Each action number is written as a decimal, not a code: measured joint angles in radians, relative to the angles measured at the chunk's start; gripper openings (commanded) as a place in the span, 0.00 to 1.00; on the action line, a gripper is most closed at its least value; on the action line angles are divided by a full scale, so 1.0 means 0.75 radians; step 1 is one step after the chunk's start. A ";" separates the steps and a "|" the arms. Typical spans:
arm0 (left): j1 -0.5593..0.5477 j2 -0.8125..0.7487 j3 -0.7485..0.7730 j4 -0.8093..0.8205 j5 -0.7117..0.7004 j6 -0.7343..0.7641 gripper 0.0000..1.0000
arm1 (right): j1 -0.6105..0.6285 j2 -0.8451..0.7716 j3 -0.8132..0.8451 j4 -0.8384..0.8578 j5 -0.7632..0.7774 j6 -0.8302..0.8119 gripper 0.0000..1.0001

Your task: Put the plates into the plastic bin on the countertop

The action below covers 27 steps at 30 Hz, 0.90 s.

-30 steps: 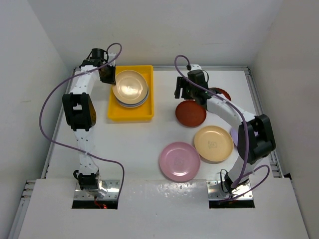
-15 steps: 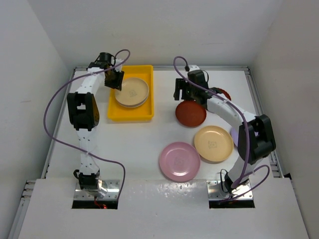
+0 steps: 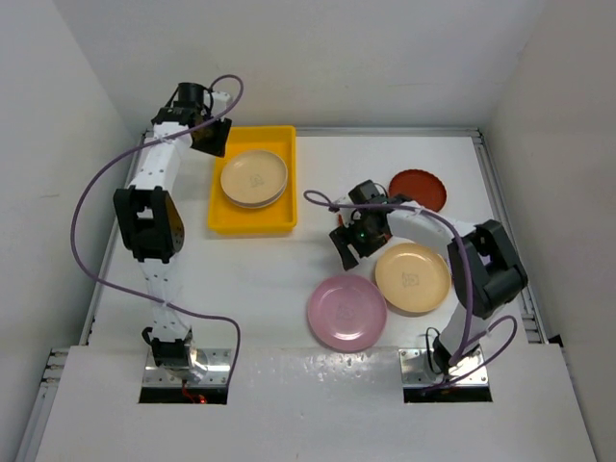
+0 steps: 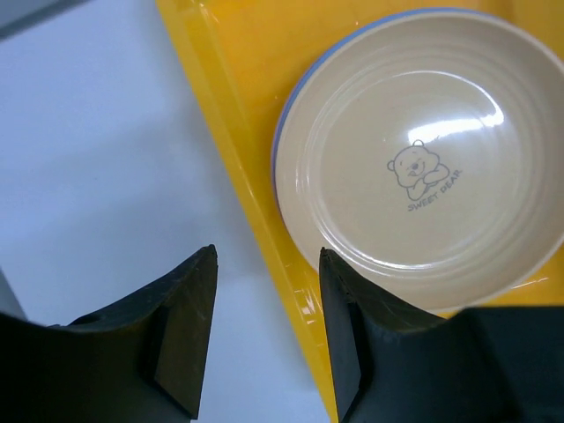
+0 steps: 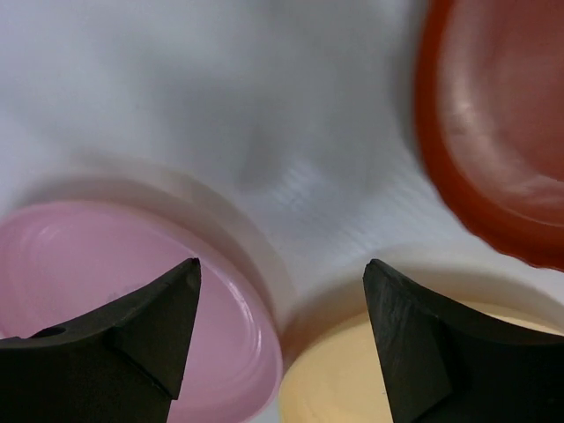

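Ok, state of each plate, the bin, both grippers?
plastic bin: on countertop, plates stacked inside.
cream plate: flat, top of stack.
blue plate: beneath it, rim showing.
pink plate: flat on countertop, outside bin.
tan-yellow plate: flat on countertop, outside bin.
far dark red plate: on countertop, outside bin.
near dark red plate: on countertop, outside bin.
left gripper: open, empty, over bin wall.
right gripper: open, empty, above pink plate's rim.

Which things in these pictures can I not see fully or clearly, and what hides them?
- Stack in the plastic bin: in the top and left wrist views, the cream plate covers what lies below. Only a blue plate shows at its rim, so the count is unknown.
- One dark red plate: blurred and cut by the edge in the right wrist view. From above, the right arm mostly hides it.
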 measured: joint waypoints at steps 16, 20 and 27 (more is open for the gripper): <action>0.039 -0.135 -0.162 -0.018 -0.006 -0.001 0.53 | 0.095 0.178 0.029 -0.104 -0.214 -0.092 0.00; 0.058 -0.145 -0.163 -0.018 -0.004 -0.001 0.53 | 0.092 0.129 0.129 -0.132 -0.238 -0.087 0.00; 0.104 -0.156 -0.164 -0.018 0.016 -0.001 0.53 | 0.007 0.065 0.575 -0.097 -0.458 0.077 0.00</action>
